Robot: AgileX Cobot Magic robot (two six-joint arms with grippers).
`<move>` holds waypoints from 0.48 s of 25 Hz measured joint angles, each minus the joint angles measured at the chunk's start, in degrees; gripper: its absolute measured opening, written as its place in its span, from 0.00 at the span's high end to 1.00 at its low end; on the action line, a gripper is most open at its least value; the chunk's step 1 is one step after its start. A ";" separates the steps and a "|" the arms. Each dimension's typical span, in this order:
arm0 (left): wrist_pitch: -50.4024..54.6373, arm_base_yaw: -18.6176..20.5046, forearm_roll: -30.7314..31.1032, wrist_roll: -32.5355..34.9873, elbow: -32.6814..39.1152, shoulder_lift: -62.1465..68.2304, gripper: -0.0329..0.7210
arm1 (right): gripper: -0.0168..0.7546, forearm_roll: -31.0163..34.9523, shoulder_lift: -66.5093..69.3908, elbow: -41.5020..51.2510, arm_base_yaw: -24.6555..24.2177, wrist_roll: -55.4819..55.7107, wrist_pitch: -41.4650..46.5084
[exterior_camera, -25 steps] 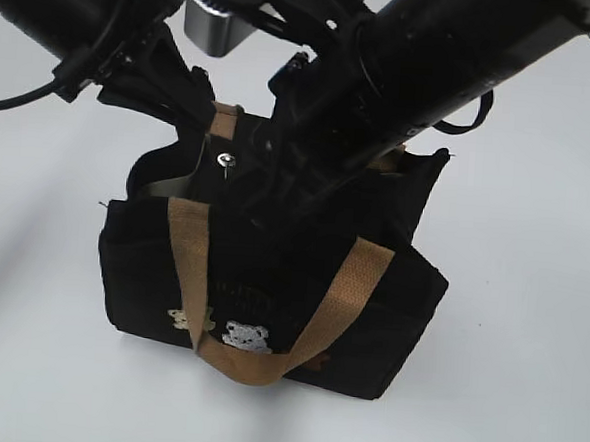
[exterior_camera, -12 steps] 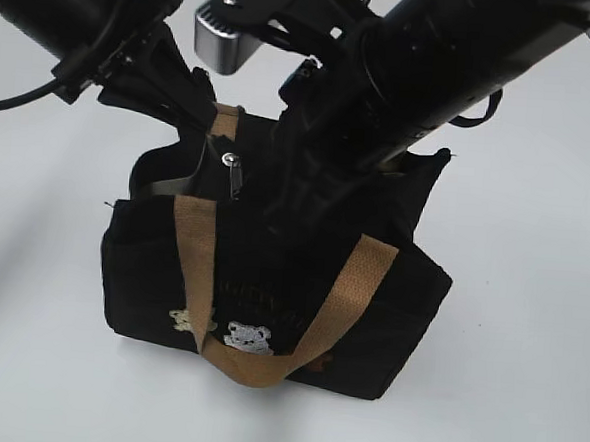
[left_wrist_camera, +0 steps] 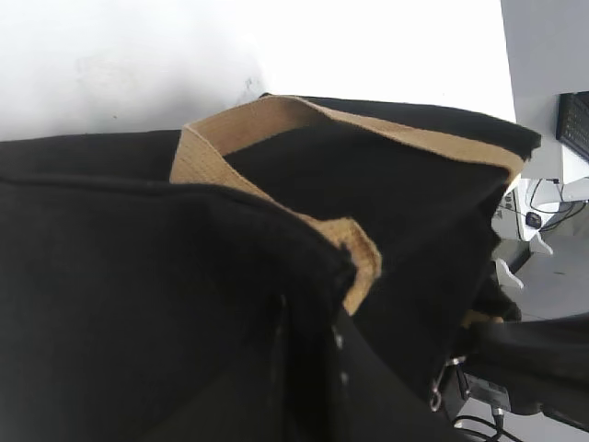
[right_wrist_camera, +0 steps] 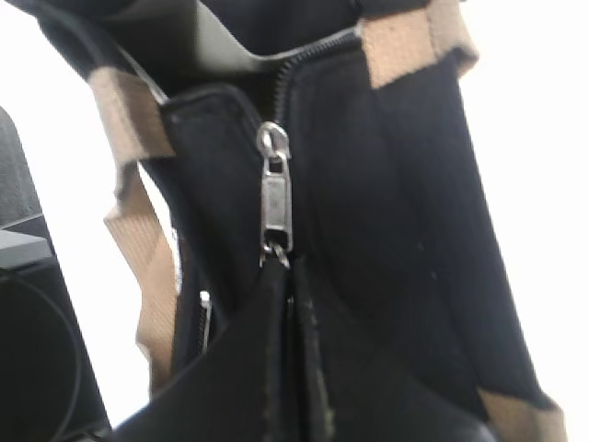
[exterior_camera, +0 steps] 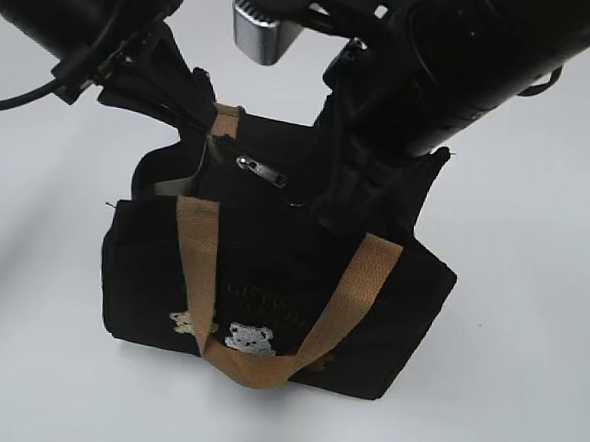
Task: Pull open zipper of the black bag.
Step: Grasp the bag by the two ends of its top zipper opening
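The black bag point(exterior_camera: 271, 290) stands upright on the white table, with tan handles and small bears on its front. My left gripper point(exterior_camera: 196, 125) is shut on the fabric at the bag's back left top edge; in the left wrist view its fingers point(left_wrist_camera: 308, 368) pinch black cloth. The silver zipper pull tab point(exterior_camera: 263, 171) lies stretched rightwards along the top. My right gripper point(exterior_camera: 301, 196) is shut on the tab's end; in the right wrist view the zipper tab point(right_wrist_camera: 276, 207) runs straight into the closed fingertips point(right_wrist_camera: 287, 276). Beyond the slider the track gapes, showing grey lining point(right_wrist_camera: 230, 37).
The front tan handle point(exterior_camera: 266, 365) hangs in a loop down the bag's face. White table point(exterior_camera: 531, 296) surrounds the bag on all sides. Both black arms crowd the space above the bag. Equipment point(left_wrist_camera: 543, 203) stands past the table edge.
My right gripper has closed on the pull tab and moved right. The tab swung from hanging down to stretched towards the right. The left gripper has kept its hold.
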 joint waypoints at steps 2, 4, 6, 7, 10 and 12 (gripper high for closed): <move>0.05 0.00 0.06 0.00 0.00 0.00 0.93 | 0.98 -3.12 -0.76 0.00 0.00 2.06 1.45; 0.05 0.00 0.34 0.00 0.00 0.00 0.93 | 0.98 -6.31 -1.45 0.00 0.00 4.81 3.29; 0.05 0.00 0.80 -0.05 0.00 0.00 0.93 | 0.98 -10.07 -2.06 -0.05 0.00 7.91 5.62; 0.05 0.00 0.95 -0.05 0.00 0.00 0.93 | 0.98 -11.55 -2.25 -0.04 0.00 9.71 6.65; 0.05 0.00 1.59 -0.05 0.00 0.00 0.93 | 0.98 -16.52 -3.02 -0.04 -0.05 15.46 10.28; -0.24 0.00 2.74 -0.05 0.00 0.00 0.93 | 0.98 -18.94 -3.08 -0.06 -0.60 18.74 13.13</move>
